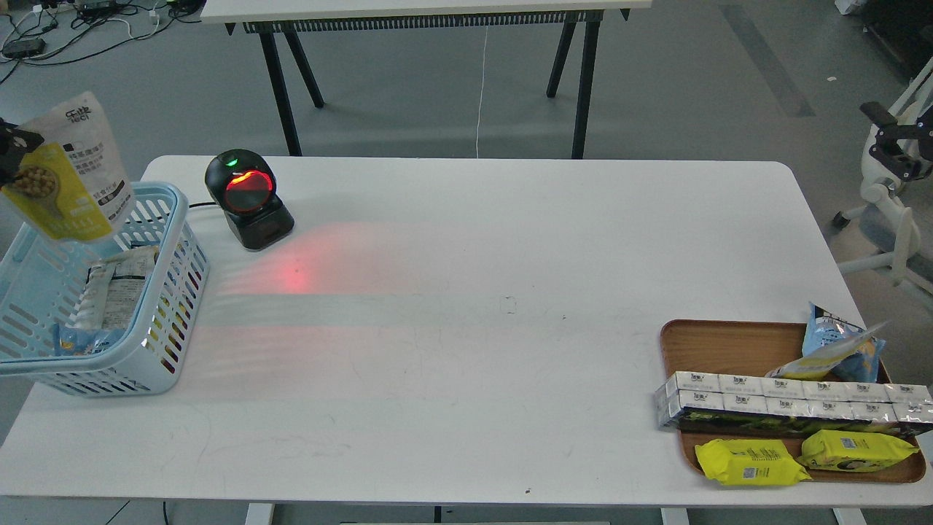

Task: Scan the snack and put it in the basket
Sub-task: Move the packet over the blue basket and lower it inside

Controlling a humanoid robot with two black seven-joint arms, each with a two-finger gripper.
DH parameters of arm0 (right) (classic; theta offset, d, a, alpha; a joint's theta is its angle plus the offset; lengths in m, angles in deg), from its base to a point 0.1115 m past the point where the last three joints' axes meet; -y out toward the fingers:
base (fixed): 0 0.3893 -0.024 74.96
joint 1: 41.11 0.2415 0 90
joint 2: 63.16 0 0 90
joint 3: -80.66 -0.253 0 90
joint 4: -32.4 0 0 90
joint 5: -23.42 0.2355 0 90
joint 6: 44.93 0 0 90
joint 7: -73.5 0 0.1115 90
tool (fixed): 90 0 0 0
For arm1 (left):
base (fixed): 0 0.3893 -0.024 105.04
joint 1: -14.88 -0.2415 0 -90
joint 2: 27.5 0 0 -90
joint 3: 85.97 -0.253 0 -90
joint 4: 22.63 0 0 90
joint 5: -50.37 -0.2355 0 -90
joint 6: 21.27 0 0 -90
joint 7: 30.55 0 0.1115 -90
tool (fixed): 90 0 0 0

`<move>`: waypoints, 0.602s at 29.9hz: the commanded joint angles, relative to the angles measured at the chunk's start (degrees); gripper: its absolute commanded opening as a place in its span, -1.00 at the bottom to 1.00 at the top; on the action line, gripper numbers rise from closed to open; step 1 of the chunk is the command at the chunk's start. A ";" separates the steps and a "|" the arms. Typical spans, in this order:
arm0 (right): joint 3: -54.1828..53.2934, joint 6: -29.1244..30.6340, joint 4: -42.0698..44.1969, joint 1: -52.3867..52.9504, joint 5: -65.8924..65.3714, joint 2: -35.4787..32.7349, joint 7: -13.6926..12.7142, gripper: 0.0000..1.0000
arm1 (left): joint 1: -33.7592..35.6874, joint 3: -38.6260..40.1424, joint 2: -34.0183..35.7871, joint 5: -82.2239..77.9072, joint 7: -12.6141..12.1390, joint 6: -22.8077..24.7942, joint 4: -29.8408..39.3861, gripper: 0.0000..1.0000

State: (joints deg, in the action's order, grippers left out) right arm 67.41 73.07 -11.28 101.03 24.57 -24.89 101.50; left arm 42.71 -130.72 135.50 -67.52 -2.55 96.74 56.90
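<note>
Across the middle of the frame spreads a white table [466, 350], bare over most of its top. At the left edge of the frame a light blue basket [171, 292] with slotted sides stands on the table's left end, partly cut off by the picture's border; a few packets [116, 292] lie inside it, one pale with dark print and something blue low down. At the lower right a brown wooden tray [718, 339] sits near the table's corner. Across the tray lies a long row of small white cartons [791, 401], with a blue and yellow bag [838, 350] behind it and two flat yellow packets [751, 461] in front.

In the upper left, just right of the basket, a black barcode scanner [248, 197] stands on the table with its round window glowing red and a green light on top; a red glow falls on the tabletop before it.

At the far left edge the snack [69, 171], a pouch with a white top and yellow lower half, hangs tilted in the air above the basket's far rim. A small dark part of the left gripper [10, 149] shows at its left side, clamped on the pouch's edge. The right gripper shows at the upper right edge of the frame.
</note>
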 commanded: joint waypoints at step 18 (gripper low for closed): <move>-0.10 0.00 -0.01 -0.11 0.00 -0.04 0.00 1.00 | -14.11 1.33 -0.67 0.04 0.00 0.00 -1.30 -1.00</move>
State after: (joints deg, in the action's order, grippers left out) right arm 67.26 73.07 -11.28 100.92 24.57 -24.93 101.50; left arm 30.59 -129.72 135.61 -67.54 -2.55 96.73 56.07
